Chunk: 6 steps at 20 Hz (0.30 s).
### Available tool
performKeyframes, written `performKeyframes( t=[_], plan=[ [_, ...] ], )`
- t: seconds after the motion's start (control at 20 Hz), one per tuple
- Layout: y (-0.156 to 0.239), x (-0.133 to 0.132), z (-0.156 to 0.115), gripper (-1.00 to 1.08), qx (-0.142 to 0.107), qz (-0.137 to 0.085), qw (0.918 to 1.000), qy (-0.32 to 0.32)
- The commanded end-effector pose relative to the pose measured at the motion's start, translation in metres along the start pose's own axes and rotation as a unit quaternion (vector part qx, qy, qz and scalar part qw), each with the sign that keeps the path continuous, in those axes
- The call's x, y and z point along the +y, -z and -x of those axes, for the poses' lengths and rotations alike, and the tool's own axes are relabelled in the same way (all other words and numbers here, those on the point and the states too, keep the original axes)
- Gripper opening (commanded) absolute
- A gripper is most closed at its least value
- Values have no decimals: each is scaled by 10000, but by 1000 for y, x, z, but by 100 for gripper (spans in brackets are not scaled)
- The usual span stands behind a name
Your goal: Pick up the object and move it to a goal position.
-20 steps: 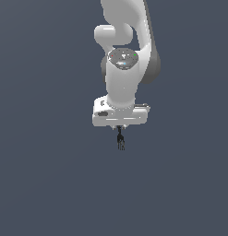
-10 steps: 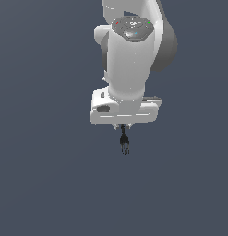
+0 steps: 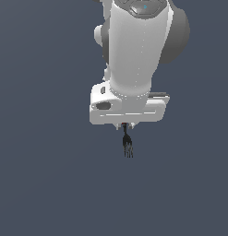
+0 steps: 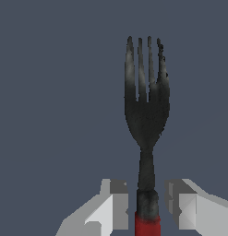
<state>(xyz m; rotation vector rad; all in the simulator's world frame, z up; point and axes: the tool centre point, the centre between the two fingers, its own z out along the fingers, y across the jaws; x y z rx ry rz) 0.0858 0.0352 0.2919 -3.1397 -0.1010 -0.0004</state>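
The white Panda arm (image 3: 138,46) fills the upper middle of the exterior view, its thick column dropping straight down against a plain slate-grey backdrop, with a darker grey joint housing bulging toward the exterior view's right. At the foot of the column sits the broad, flat white body of the gripper (image 3: 125,125), wider than the arm above it and with a dark oval recess on the side toward the exterior view's left. Below that body hangs the object (image 3: 127,143), a small dark fork, its handle up at the gripper and its prongs pointing straight down, with nothing visible touching its lower end. The wrist view shows the same parts closer: the two pale grey fingers (image 4: 111,207) stand on either side of the fork's handle, and the fork (image 4: 146,115) runs away from the camera, with a red end (image 4: 147,226) low between the fingers, a narrow dark neck, a wider dark grey head and slender tines at the far tip. A thin strip of background shows between each finger and the handle in this view, so whether the jaws are actually pressing on the handle cannot be told.
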Motion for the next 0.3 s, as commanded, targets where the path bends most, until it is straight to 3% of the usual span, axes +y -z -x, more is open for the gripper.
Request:
performKeyframes(
  t=[0.0, 0.25],
  plan=[
    [4, 0, -3, -100, 0, 0, 10000, 0],
    [6, 0, -5, -100, 0, 0, 10000, 0]
  ],
)
